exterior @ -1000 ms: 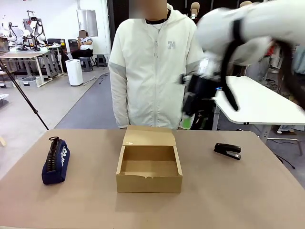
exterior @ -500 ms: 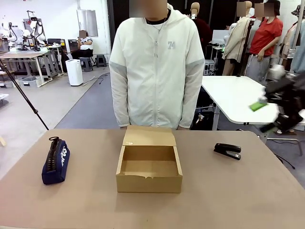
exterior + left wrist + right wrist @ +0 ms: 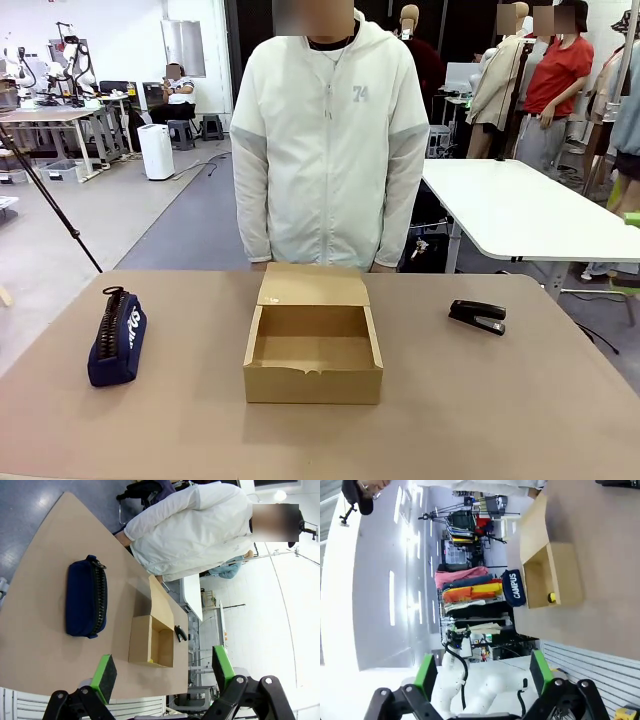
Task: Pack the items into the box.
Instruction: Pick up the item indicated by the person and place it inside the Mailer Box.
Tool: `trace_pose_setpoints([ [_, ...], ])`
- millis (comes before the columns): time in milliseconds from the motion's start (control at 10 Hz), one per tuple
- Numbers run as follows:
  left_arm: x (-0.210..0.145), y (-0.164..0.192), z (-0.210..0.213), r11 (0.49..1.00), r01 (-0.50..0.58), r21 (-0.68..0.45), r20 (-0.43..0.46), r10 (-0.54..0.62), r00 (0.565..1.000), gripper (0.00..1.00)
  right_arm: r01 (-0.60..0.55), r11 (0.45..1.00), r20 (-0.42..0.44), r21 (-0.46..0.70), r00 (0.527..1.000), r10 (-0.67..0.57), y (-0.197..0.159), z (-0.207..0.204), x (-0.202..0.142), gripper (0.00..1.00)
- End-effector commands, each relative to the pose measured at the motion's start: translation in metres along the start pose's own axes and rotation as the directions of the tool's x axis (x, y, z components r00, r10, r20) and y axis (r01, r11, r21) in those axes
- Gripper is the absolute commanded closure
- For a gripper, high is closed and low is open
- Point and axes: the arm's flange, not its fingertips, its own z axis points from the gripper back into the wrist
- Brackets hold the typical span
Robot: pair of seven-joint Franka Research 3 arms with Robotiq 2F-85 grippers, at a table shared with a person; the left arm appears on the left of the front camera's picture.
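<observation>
Squarely in the middle of the table (image 3: 500,420) sits the box (image 3: 313,383), small, brown cardboard, its top open and its hinged flap lid (image 3: 313,285) folded back toward the far edge, where a person (image 3: 325,140) in a white hooded jacket stands. The top of its front wall has a small torn notch. From the front the inside looks bare, but the right wrist view shows a small yellow thing (image 3: 551,597) on the box floor against the front wall; what it is cannot be told.

Neither item is in the box. The pencil case (image 3: 116,338), navy blue fabric with a dark zip along its top and white lettering on its side, lies near the left edge of the table, lengthwise from the near edge toward the far one, well apart from the box. The stapler (image 3: 478,317), black and smaller, lies flat toward the far right corner, also well apart from the box.

The left gripper (image 3: 163,667) hangs above the table with its green pads spread wide and nothing between them. The right gripper (image 3: 482,672) is likewise spread wide and holds nothing.
</observation>
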Motion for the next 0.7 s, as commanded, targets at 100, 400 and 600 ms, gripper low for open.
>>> trace_pose_setpoints([
  [100,0.0001,0.0003,-0.0005,1.0,0.013,-0.02,0.01,-0.013,1.0,0.0,-0.055,0.996,-0.091,-0.073,0.995,0.048,0.0183,-0.0187,-0.0193,0.0],
  [400,0.0001,0.0003,-0.0005,1.0,0.013,-0.02,0.01,-0.013,1.0,0.0,-0.055,0.996,-0.091,-0.073,0.995,0.048,0.0183,-0.0187,-0.0193,0.0],
  [600,0.0001,0.0003,-0.0005,1.0,0.013,-0.02,0.01,-0.013,1.0,0.0,-0.055,0.996,-0.091,-0.073,0.995,0.048,0.0183,-0.0187,-0.0193,0.0],
])
